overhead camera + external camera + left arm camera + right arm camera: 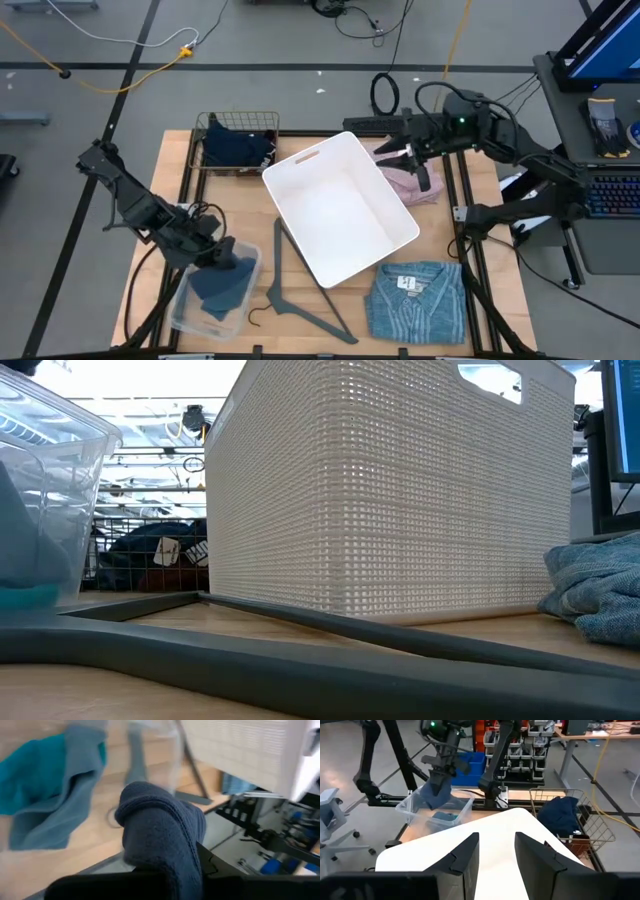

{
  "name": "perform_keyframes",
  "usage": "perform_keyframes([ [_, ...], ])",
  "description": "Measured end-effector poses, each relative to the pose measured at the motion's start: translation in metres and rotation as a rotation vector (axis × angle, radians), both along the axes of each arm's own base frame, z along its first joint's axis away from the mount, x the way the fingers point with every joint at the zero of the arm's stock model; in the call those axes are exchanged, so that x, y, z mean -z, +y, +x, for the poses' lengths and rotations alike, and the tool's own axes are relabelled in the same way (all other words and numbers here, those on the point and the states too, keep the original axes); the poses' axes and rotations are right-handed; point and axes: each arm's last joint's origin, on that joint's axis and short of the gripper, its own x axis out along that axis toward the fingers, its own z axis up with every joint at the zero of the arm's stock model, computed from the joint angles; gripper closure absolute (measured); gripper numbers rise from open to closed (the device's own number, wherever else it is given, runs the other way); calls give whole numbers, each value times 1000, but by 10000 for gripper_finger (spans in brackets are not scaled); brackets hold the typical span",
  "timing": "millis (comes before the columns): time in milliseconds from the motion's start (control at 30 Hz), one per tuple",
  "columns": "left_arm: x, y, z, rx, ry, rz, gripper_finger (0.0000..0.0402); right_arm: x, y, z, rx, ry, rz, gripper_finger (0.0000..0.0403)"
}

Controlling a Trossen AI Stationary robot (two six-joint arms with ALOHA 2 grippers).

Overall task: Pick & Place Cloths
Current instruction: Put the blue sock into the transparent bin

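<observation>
progress: early; white basket (340, 205) at table centre looks empty, every cloth outside it.
left gripper (228, 262): at 8 o'clock, fingers clamped on a blue-grey cloth (160, 835) over the clear bin (190, 305).
right gripper (495, 851): at 2 o'clock, fingers apart, holding nothing.
clear bin: teal cloth (30, 775) inside.
wire basket (238, 122): 11 o'clock, navy cloth (235, 148).
loose: pink fleece (410, 182) 2 o'clock, striped shirt (415, 300) 5 o'clock.

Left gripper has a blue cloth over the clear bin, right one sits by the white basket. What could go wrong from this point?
1. The left gripper is shut on the blue-grey cloth, which hangs into the clear bin; lifting may drag the teal cloth along.
2. The grey hanger lies between bin and white basket, so a low carry could snag it.
3. The right gripper hovers open over the basket, risking crowding a drop.
</observation>
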Motion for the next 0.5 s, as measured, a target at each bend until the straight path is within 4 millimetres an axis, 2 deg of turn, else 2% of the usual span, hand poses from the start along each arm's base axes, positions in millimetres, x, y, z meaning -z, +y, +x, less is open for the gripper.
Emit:
perform_keyframes([
  [333, 24, -17, 14, -19, 230, -36, 392, 0, 0, -5, 58, 15, -24, 287],
  [500, 41, -26, 24, -39, 327, 19, 392, 0, 0, -5, 58, 15, -24, 287],
])
